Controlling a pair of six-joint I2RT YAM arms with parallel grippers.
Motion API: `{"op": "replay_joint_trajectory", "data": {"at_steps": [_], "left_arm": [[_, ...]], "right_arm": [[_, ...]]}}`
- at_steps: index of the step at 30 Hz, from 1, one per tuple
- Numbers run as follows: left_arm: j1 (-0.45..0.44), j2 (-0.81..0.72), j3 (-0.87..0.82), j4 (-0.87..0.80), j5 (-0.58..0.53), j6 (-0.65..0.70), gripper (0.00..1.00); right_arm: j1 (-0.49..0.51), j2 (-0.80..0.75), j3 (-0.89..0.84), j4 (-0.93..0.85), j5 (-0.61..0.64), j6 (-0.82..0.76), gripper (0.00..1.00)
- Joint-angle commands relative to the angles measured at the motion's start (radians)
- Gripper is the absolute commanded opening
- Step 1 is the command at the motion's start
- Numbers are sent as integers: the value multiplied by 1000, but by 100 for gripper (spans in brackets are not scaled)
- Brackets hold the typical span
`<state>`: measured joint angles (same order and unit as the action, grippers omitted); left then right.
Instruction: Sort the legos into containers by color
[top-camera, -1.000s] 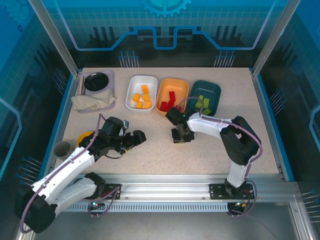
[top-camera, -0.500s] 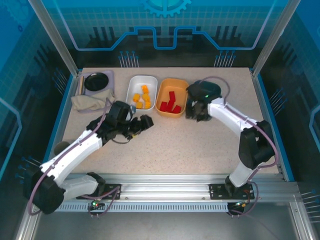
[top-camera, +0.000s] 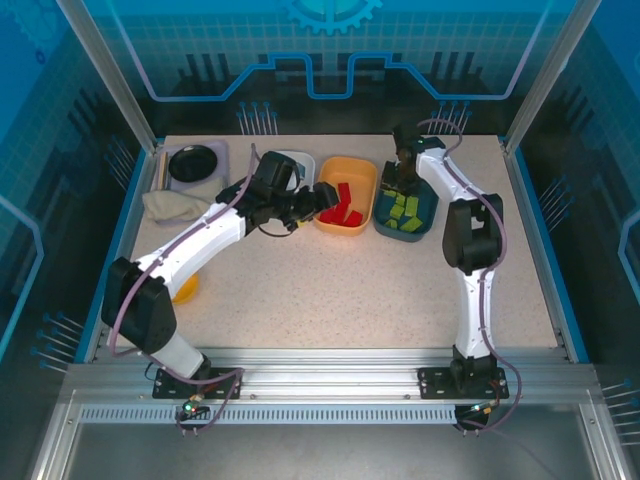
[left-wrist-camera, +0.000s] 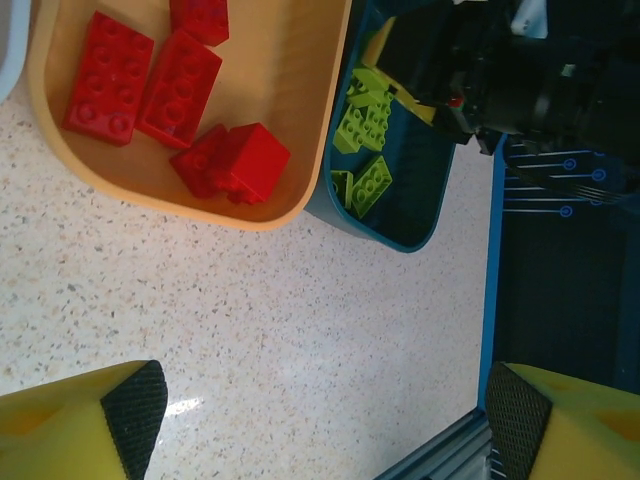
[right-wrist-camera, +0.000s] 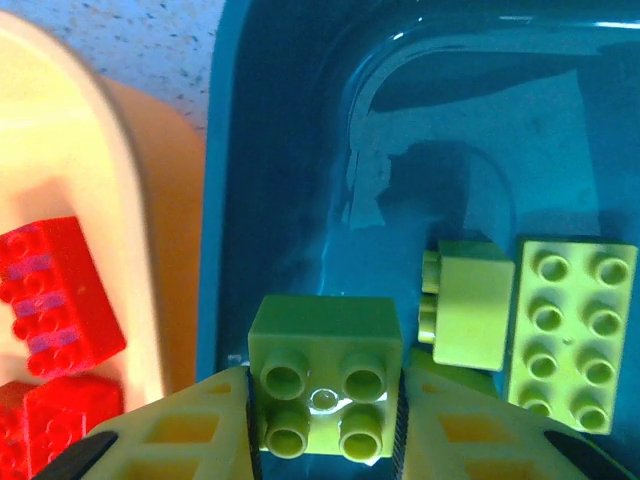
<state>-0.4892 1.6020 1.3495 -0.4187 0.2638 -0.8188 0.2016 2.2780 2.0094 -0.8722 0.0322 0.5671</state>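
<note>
My right gripper (right-wrist-camera: 325, 420) has swung out over the teal bin (right-wrist-camera: 290, 180), clamping a green brick (right-wrist-camera: 325, 345), ready to drop; left gripper (left-wrist-camera: 325, 405) gapes empty.

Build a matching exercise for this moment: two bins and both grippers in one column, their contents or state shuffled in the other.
Things:
1 orange bin
2 teal bin
3 left gripper
4 right gripper

States:
A shut on a green brick
B red bricks inside
C open, holding nothing
D green bricks inside

Pairs: 1-B, 2-D, 3-C, 4-A
</note>
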Motion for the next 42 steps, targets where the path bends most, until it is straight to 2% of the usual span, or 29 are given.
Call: {"op": "replay_joint_trajectory", "data": {"at_steps": [1, 8, 13, 17, 20, 21, 22, 24, 26, 31, 36, 38, 40, 41, 42], "left_arm": [[-8, 16, 43, -8, 23, 29, 86], [-8, 0, 54, -36, 6, 32, 86], [-9, -37, 73, -111, -51, 32, 86], [-6, -96, 66, -213, -129, 38, 87], [-3, -152, 37, -272, -157, 59, 88], [-2, -174, 22, -288, -163, 67, 91], [1, -201, 3, -303, -172, 78, 99], [4, -255, -42, -329, -178, 99, 99], [10, -311, -91, -362, -179, 115, 99], [18, -439, -197, -374, -164, 137, 99], [20, -504, -243, -365, -205, 181, 99], [20, -503, -223, -422, -333, 188, 99], [20, -505, -213, -492, -570, 146, 99], [20, -523, -236, -495, -697, 141, 99], [20, -556, -283, -444, -768, 183, 99]], "right_arm": [[-17, 25, 40, -76, -30, 14, 37], [-18, -18, 8, -53, -41, 15, 59], [-7, -142, -52, -39, -18, 10, 62], [14, -326, -191, 4, 24, -1, 62], [53, -511, -369, 70, 68, -47, 67], [69, -573, -437, 99, 69, -62, 70], [84, -641, -516, 134, 61, -83, 72], [115, -772, -649, 192, 12, -119, 77], [140, -901, -770, 221, -28, -137, 100], [175, -1162, -964, 228, -93, -147, 100], [178, -1256, -996, 183, -52, -150, 100], [166, -1245, -947, 139, 48, -138, 100], [149, -1230, -906, 106, 204, -115, 100], [121, -1237, -913, 135, 233, -130, 100], [93, -1251, -931, 173, 228, -136, 100]]}}
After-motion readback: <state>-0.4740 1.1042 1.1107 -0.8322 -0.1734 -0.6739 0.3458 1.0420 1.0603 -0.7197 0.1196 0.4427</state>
